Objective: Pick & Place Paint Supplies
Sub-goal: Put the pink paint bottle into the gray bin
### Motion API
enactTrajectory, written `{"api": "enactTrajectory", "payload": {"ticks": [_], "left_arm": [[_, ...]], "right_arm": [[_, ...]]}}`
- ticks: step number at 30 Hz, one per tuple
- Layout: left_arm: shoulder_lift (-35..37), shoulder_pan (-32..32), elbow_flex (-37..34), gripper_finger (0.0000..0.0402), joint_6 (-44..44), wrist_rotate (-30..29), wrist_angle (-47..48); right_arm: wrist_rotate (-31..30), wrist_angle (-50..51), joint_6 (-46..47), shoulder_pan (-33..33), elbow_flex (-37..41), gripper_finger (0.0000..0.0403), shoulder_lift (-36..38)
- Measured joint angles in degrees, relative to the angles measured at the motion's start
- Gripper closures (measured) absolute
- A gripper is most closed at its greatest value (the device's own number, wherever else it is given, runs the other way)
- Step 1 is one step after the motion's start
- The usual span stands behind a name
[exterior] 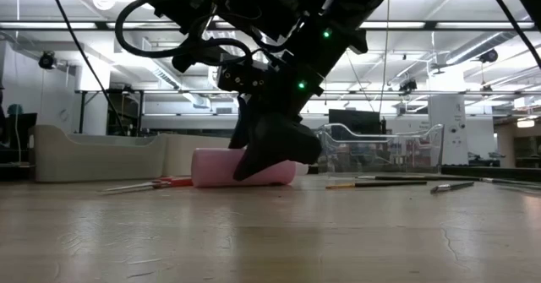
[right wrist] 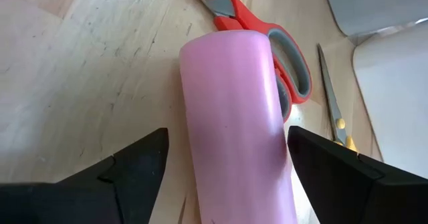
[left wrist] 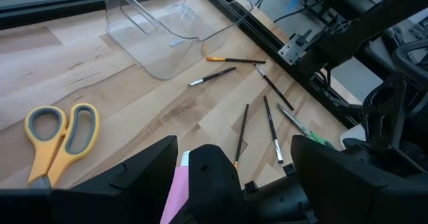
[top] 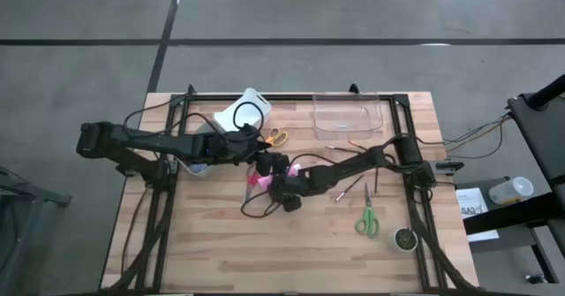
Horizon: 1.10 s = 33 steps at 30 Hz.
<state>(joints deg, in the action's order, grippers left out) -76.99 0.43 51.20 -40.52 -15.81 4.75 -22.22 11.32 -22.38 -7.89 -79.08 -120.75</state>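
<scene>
Right claw (right wrist: 227,177) spread wide, astride the pink bottle (right wrist: 237,117) lying mid-tabletop (top: 221,252) but gripping nothing; left claw (left wrist: 234,177) also gaping close above; risk: bottle rolls onto red-handled scissors (right wrist: 267,37), or claws collide on closing.

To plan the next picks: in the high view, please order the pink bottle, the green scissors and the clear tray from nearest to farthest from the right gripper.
1. Pink bottle, between the open right gripper's fingers.
2. Green scissors, toward the table's front right.
3. Clear tray, at the far edge.
</scene>
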Motion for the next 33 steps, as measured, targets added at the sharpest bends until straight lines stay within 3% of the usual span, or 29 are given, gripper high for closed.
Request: {"api": "enactTrajectory", "payload": {"ticks": [6,13,20,33], "left_arm": [[0.0,0.0,0.0,0.0098,0.0,-0.01,0.0],[0.0,0.04,0.0,0.0098,0.01,-0.02,0.25],[-0.02,0.04,0.0,0.0098,-0.02,0.0,1.09],[0.0,0.04,0.0,0.0098,-0.02,-0.02,1.51]], "right_arm": [[0.85,4.01,2.12,-0.87,0.05,0.0097,4.38],[10.01,11.67,8.75,-1.11,3.0,0.0097,13.56],[10.8,5.41,11.53,-2.12,14.37,0.0097,27.09],[10.67,-8.7,31.39,-6.74,39.73,0.0097,56.18]]}}
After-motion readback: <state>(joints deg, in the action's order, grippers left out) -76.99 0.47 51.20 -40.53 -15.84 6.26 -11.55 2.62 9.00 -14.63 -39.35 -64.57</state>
